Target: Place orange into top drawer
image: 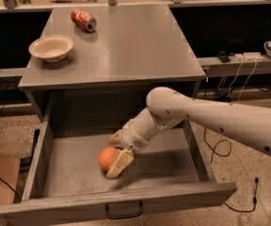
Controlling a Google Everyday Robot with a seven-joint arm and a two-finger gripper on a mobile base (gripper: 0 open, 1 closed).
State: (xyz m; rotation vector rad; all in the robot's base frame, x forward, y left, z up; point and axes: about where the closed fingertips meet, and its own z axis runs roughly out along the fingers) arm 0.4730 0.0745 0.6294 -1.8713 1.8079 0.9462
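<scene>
While the top drawer stands pulled out across the lower frame, the orange rests on its floor, left of centre. The gripper reaches down inside, jaws apart, the orange lying between them against the lower finger.

hand in top drawer, orange partly hidden
</scene>
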